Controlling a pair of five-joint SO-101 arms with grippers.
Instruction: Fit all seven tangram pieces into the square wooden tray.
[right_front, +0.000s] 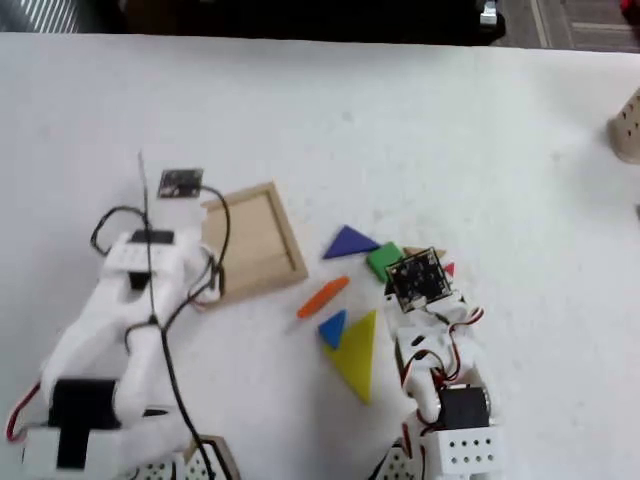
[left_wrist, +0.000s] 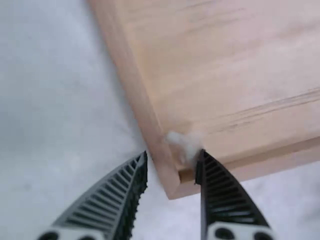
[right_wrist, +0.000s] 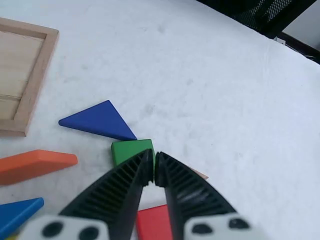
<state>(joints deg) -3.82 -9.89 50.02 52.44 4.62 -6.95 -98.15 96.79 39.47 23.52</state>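
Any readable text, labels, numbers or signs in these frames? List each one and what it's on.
No text can be read.
The tray is bare wood with no print.
The blue triangle, green square and orange piece are plain colours with no marks.
The circuit board by the tray and the other by the pieces may carry markings, but they are too small to read.
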